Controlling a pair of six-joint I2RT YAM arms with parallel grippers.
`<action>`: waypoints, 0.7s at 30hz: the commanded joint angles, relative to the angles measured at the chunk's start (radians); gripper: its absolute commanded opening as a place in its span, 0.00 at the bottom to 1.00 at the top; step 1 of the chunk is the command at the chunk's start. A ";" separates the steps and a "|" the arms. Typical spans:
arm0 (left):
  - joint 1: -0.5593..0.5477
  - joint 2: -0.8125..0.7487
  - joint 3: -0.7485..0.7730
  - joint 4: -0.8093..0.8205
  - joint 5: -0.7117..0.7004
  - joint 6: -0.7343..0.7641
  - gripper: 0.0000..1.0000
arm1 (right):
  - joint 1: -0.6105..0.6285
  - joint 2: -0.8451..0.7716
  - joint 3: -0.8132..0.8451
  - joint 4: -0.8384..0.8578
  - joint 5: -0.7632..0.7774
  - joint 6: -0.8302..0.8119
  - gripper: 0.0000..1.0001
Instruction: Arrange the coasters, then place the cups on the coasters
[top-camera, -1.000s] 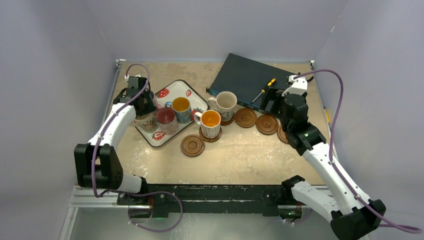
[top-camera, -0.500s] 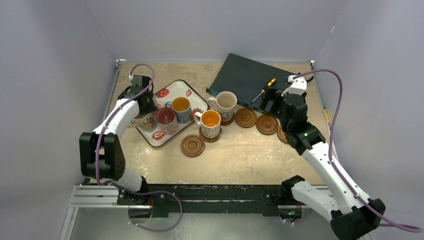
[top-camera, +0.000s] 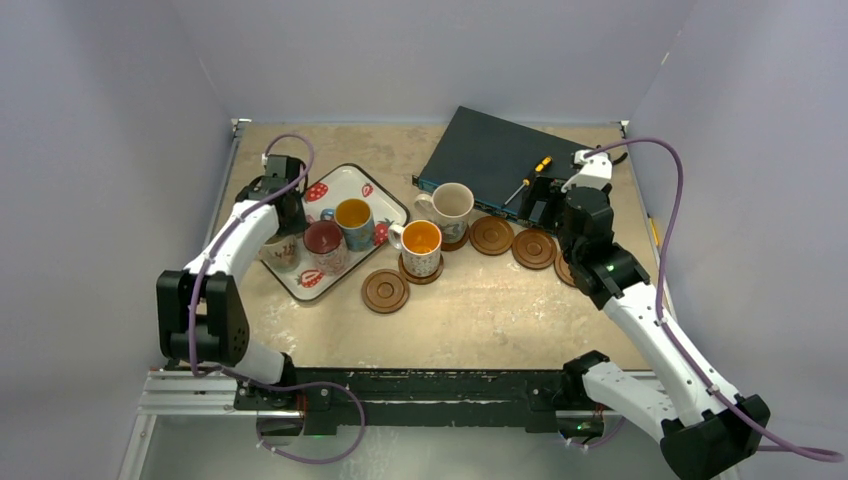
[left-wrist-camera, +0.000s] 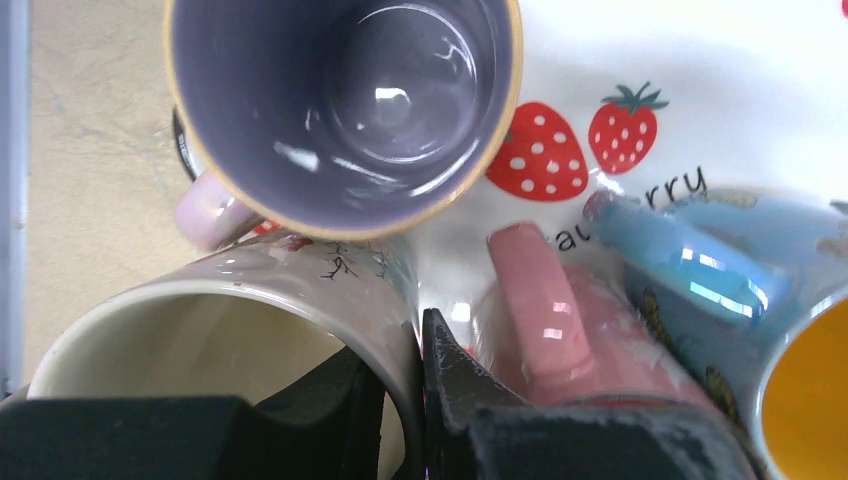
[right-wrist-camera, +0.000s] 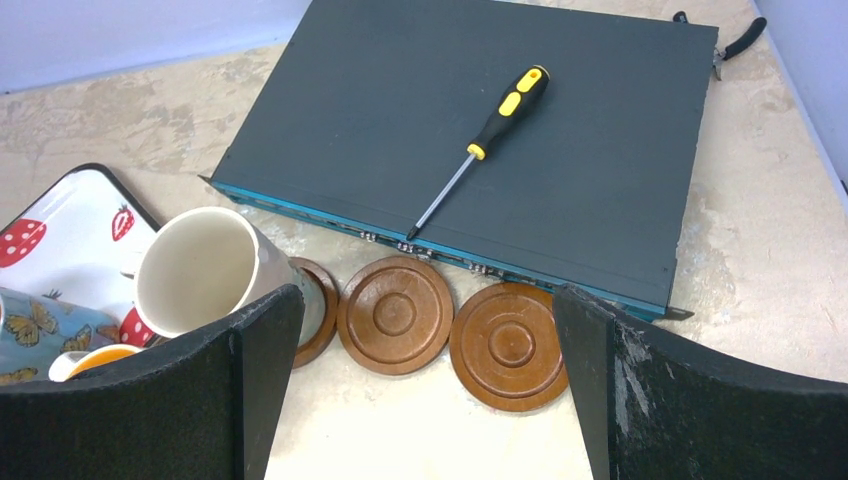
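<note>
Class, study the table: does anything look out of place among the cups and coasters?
Yes. A yellow-handled screwdriver lies loose on top of the dark flat box at the far side, just behind the coasters. A tool has no part in a cup setting. Nothing looks spilled or broken.

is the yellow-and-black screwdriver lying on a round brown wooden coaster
No, the screwdriver lies on the flat dark box, behind the coasters.

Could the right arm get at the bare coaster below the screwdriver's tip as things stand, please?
Probably yes: the right gripper is open and facing that coaster, nothing lies on it, and the cream mug stands aside.
</note>
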 joint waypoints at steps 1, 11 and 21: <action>-0.035 -0.186 -0.019 0.044 -0.065 0.106 0.00 | 0.003 0.003 0.007 0.042 -0.011 -0.017 0.98; -0.035 -0.247 0.060 -0.012 -0.005 0.129 0.00 | 0.002 0.010 0.011 0.039 -0.011 -0.020 0.98; -0.145 -0.207 0.334 -0.150 -0.096 0.203 0.00 | 0.001 -0.036 0.029 0.045 0.028 -0.019 0.98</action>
